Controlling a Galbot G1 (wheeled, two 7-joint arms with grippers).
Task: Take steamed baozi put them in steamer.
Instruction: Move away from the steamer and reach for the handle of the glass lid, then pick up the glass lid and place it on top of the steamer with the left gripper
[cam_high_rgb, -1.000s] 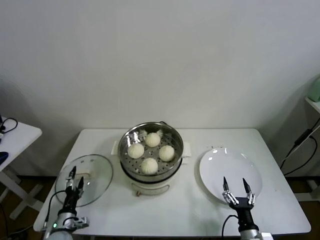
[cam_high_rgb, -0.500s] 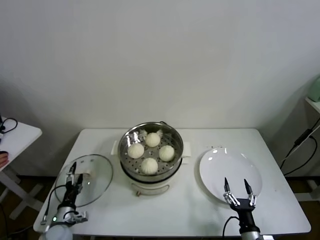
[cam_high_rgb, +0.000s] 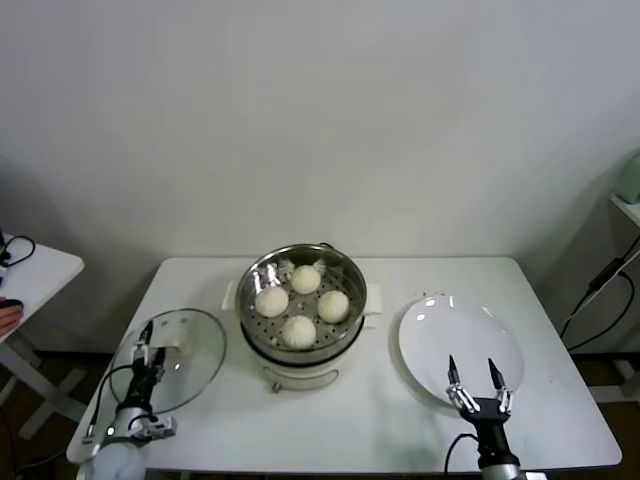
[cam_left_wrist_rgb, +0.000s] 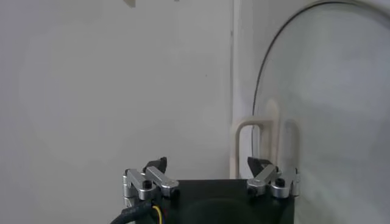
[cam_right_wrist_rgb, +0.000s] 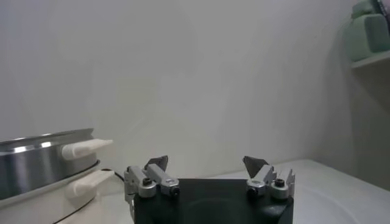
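Several cream-white baozi (cam_high_rgb: 298, 331) lie on the perforated tray inside the shiny steel steamer (cam_high_rgb: 357, 287), which stands at the table's middle back. The steamer's wall and side handle also show in the right wrist view (cam_right_wrist_rgb: 36, 164). My left gripper (cam_high_rgb: 148, 343) is open and empty, low at the front left over the glass lid; its own view (cam_left_wrist_rgb: 207, 163) shows the jaws apart. My right gripper (cam_high_rgb: 470, 365) is open and empty at the front right, over the near edge of the white plate; its own view (cam_right_wrist_rgb: 206, 162) shows the jaws apart.
A round glass lid (cam_high_rgb: 185, 350) with a cream handle (cam_left_wrist_rgb: 256, 140) lies flat left of the steamer. A flat white plate (cam_high_rgb: 461, 330) lies to its right, bare. A small white side table (cam_high_rgb: 35, 265) stands off to the left.
My left gripper has moved a little away from the table's front edge. My right gripper has held still. The baozi and steamer have not moved.
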